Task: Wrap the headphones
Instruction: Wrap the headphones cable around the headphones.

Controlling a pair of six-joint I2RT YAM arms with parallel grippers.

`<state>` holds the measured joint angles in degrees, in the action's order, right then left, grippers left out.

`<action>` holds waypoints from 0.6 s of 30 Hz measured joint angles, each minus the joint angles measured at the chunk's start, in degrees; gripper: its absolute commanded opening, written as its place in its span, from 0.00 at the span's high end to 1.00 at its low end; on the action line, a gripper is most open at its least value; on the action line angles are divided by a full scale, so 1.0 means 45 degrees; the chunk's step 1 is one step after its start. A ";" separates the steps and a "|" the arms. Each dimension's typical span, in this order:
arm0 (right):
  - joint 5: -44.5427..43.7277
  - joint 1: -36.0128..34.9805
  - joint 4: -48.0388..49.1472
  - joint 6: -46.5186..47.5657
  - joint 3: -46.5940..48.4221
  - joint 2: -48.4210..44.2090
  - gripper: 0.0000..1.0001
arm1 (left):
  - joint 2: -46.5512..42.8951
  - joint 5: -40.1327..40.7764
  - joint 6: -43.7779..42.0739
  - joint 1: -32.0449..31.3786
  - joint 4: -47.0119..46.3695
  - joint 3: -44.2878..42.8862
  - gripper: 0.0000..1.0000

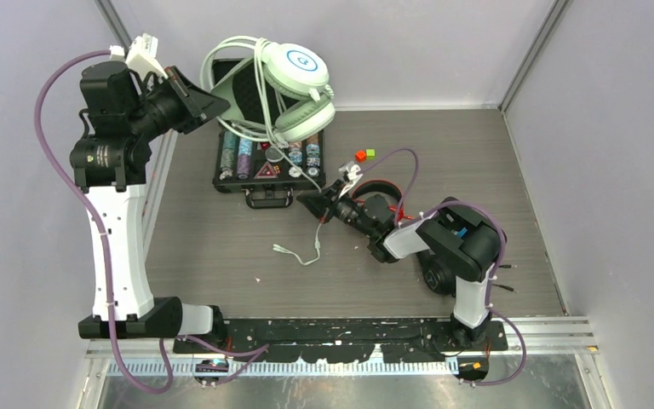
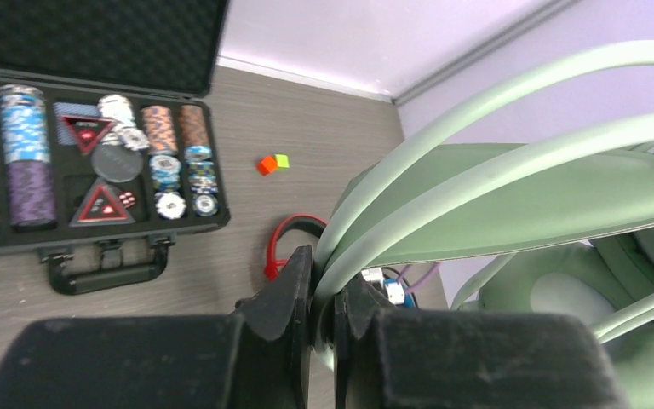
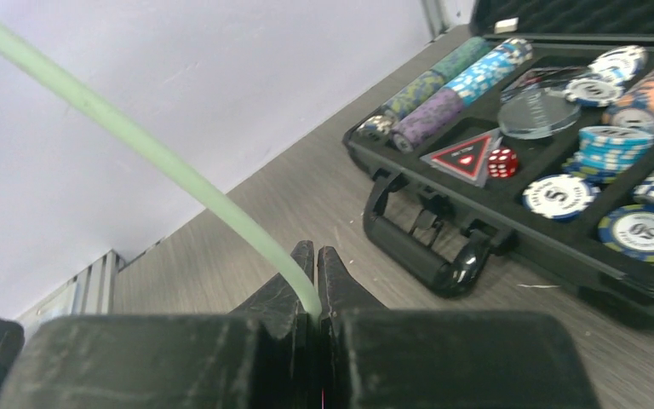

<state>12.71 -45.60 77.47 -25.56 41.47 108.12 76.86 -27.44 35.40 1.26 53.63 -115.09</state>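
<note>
My left gripper is raised at the back left, shut on the thin headband tubes of the mint-green and white headphones, which hang in the air above the case. In the left wrist view the jaws pinch those tubes. Their pale green cable runs down to my right gripper, which is shut on it low over the table; its plug end lies on the table. The right wrist view shows the cable entering the shut gripper. The red headphones lie under the right arm. The black headphones are not clearly in view.
An open black poker-chip case with chips stands at the back centre, under the hanging headphones, also in the left wrist view and the right wrist view. Small red and green cubes lie right of it. Walls enclose the grey table.
</note>
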 measured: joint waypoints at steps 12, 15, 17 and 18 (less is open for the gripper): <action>-0.0471 0.1200 -0.0146 -0.1253 -0.0505 -0.0918 0.99 | -0.0015 -0.3109 -0.2924 -0.0005 -0.0311 0.1175 1.00; -0.0457 0.1715 -0.0816 -0.1593 -0.0510 -0.1719 1.00 | -0.0015 -0.3298 -0.4041 -0.0005 0.0107 0.1540 1.00; -0.0408 0.2035 -0.1520 -0.1758 -0.0491 -0.2361 0.99 | 0.0000 -0.3211 -0.4741 -0.0024 0.0476 0.1681 1.00; -0.0364 0.2176 -0.1977 -0.1812 -0.0447 -0.2701 0.99 | 0.0010 -0.3109 -0.5066 -0.0044 0.0656 0.1690 1.00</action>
<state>11.07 -35.81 68.58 -33.71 39.46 95.96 76.90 -41.43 12.60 1.06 56.58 -107.48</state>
